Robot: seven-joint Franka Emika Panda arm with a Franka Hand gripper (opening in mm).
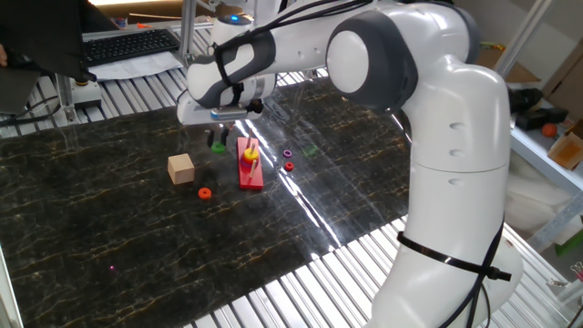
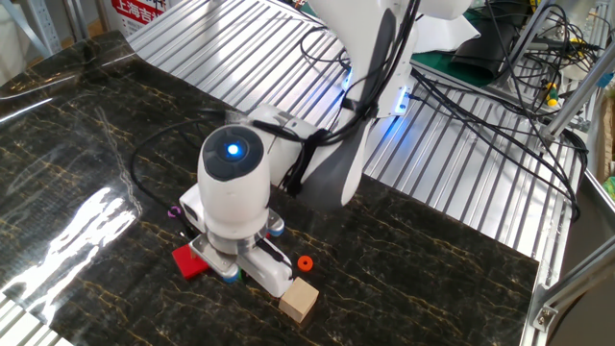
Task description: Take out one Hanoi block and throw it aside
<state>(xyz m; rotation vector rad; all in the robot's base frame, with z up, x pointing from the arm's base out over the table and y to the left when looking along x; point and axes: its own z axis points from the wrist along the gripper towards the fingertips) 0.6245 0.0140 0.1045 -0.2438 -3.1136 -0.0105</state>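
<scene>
The gripper [image 1: 218, 137] has its jaws clamped on the green Hanoi block [image 1: 218, 144]. The red base [image 1: 250, 173] lies just beside the jaws, the tan cube [image 1: 181, 169] on their other side.

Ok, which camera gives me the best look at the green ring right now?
The fixed view from beside the robot's base: the green ring shows there, hanging under the claw, left of the red base. In the other fixed view the arm's wrist covers that spot, so the ring cannot be made out.

White arm [image 1: 455, 137], grey joints, black cables
</scene>
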